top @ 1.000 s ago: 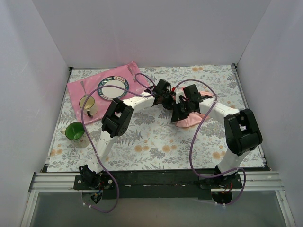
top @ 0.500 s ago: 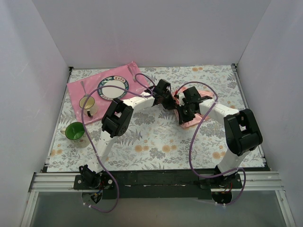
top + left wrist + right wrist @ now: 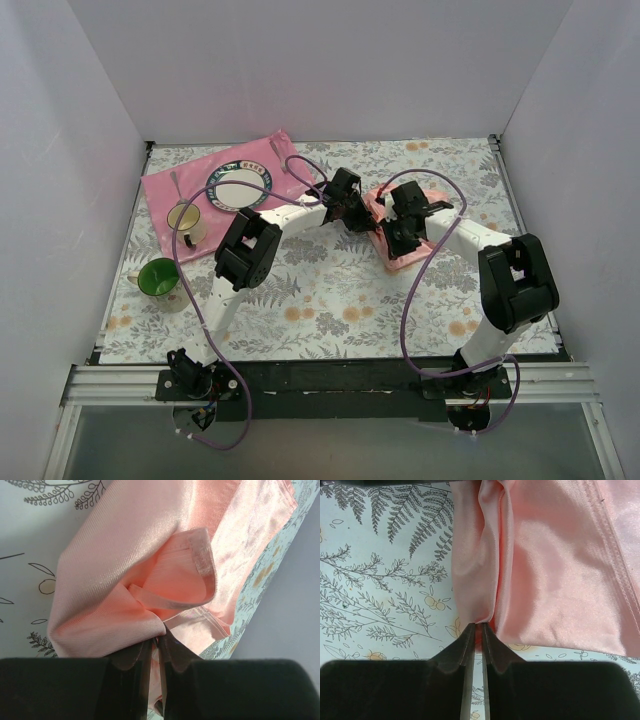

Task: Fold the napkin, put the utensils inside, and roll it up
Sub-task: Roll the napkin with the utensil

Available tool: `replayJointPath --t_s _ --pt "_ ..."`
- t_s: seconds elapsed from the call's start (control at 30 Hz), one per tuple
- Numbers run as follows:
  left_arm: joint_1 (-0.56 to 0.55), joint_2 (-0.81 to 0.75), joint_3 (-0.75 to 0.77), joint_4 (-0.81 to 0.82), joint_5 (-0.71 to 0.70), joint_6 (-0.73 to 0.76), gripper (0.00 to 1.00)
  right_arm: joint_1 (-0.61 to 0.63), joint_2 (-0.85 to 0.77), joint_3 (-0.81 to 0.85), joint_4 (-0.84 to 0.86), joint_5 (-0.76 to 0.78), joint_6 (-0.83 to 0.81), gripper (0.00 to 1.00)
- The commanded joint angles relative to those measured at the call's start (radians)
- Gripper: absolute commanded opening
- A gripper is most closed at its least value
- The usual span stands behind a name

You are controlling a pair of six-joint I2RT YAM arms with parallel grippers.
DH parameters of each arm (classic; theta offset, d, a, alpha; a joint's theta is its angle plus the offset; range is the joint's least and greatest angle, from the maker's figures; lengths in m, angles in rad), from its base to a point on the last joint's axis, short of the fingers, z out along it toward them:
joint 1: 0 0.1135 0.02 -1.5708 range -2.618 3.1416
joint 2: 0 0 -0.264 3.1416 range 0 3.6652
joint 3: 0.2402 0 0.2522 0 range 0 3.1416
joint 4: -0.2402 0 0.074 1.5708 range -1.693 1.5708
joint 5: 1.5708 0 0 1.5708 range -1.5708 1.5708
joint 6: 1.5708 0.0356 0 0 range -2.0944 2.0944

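The pale salmon-pink napkin (image 3: pixel 408 258) lies bunched on the floral cloth right of centre, mostly under both wrists. My left gripper (image 3: pixel 358 212) is shut on a folded edge of the napkin (image 3: pixel 125 575), which drapes away from the pinch. My right gripper (image 3: pixel 398 232) is shut on a crease of the napkin (image 3: pixel 545 565) just above the table. A spoon (image 3: pixel 175 186) and a fork (image 3: pixel 277 152) lie on the hot-pink mat (image 3: pixel 165 184) at the far left, away from both grippers.
On the hot-pink mat stand a plate (image 3: pixel 239 187) and a cream mug (image 3: pixel 186 220). A green cup (image 3: pixel 159 279) stands at the left on the floral tablecloth (image 3: pixel 330 300). White walls enclose the table on three sides.
The right gripper has carried its part of the napkin to the right. The left wrist has stayed in place, and the cloth now lies more spread out beneath it.
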Motion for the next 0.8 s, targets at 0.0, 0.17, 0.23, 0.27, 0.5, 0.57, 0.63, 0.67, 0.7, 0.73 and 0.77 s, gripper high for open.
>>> replayJointPath --t_s 0.0,0.17,0.23,0.27,0.5,0.57,0.63,0.67,0.7,0.73,0.77 --pt "-0.005 0.021 -0.018 -0.043 -0.012 0.026 0.09 -0.01 -0.014 0.041 -0.016 0.036 -0.015 0.17" --pt "-0.005 0.017 -0.018 -0.045 -0.009 0.027 0.09 -0.013 0.018 0.035 0.004 0.088 -0.015 0.17" --pt "-0.005 0.016 -0.015 -0.045 -0.009 0.03 0.09 -0.013 0.034 0.035 0.01 0.102 -0.015 0.17" --pt "-0.005 0.014 -0.015 -0.043 -0.006 0.03 0.09 -0.015 0.038 0.033 0.013 0.104 -0.015 0.17" --pt "-0.005 0.001 -0.003 -0.043 0.006 0.041 0.16 -0.016 0.083 0.001 0.038 0.072 -0.015 0.16" --pt "-0.003 -0.018 -0.009 -0.043 0.006 0.052 0.24 -0.019 0.098 -0.01 0.041 0.069 -0.014 0.16" --pt "0.0 -0.038 -0.019 -0.037 0.008 0.067 0.32 -0.024 0.109 -0.021 0.042 0.064 -0.015 0.15" --pt "0.001 -0.059 -0.024 -0.033 0.009 0.078 0.33 -0.03 0.109 -0.022 0.044 0.058 -0.015 0.15" --pt "0.006 -0.068 -0.024 -0.028 0.011 0.084 0.35 -0.033 0.11 -0.025 0.05 0.049 -0.014 0.15" --pt "0.007 -0.074 -0.019 -0.026 0.018 0.09 0.36 -0.034 0.109 -0.03 0.053 0.049 -0.012 0.15" --pt "0.013 -0.079 -0.018 -0.028 0.024 0.096 0.38 -0.039 0.109 -0.03 0.052 0.049 -0.012 0.15"
